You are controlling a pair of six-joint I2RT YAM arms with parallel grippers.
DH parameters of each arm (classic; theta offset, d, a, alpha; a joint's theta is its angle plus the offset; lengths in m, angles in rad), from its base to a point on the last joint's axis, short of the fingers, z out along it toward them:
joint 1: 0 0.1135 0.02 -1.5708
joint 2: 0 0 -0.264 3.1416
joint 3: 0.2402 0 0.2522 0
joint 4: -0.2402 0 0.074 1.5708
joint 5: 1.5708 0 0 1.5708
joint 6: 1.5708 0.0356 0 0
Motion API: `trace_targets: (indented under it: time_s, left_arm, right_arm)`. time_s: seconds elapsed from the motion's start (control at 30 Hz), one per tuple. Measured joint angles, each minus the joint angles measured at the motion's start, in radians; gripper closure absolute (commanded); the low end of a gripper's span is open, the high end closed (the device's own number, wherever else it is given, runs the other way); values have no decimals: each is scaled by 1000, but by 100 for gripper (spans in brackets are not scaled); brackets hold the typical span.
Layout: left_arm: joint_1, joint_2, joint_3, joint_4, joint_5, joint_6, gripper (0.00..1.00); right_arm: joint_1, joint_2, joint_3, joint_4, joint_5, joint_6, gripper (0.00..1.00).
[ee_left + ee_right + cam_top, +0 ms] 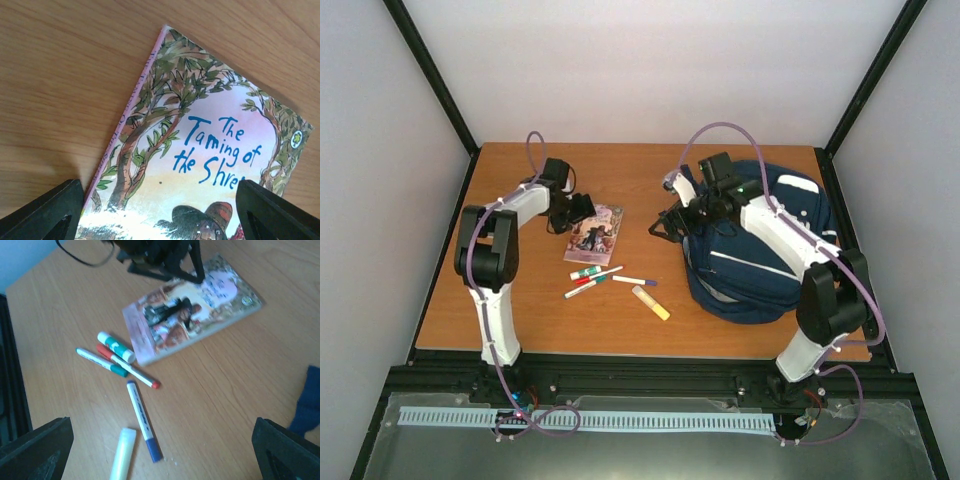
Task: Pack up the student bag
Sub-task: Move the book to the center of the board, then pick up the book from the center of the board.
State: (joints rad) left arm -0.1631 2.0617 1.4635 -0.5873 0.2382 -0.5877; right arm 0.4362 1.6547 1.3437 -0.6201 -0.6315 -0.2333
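The student bag (760,265), a navy backpack with white stripes, lies at the table's right side, and my right arm reaches across it. Its blue edge (307,400) shows in the right wrist view. A picture book (595,232) lies flat left of centre. My left gripper (576,212) hovers open over the book's far end. Its fingers straddle the cover (200,150), one fingertip (47,212) outside the pink spine. My right gripper (665,226) hangs open just left of the bag, above bare wood. Its fingertips (35,450) hold nothing.
Several pens lie in front of the book: a blue-capped marker (142,420), a red one (127,367), a green one (100,361) and a short green-white stick (116,346). A pale yellow highlighter (122,452) lies nearest. Black frame rails (640,370) border the table.
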Motion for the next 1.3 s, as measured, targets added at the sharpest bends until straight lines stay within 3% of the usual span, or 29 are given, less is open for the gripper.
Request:
trace_targets:
  time_s: [0.27,0.63,0.93,1.3]
  left_arm:
    - [-92,-23,-46,45,57,-52,14]
    - [-123,-135,-126,4,39,-39,9]
    - [-102,-176,-235,50,37,-31,13]
    - [-53,-176,-261,99,58,-24,14]
  right_arm:
    - [-1,162,208,-111,-87,-3,28]
    - [-1,337,241,-98,-97,100,64]
    - [14,539,394,-97,-60,144,72]
    - [41,654,514,-97,-80,192,80]
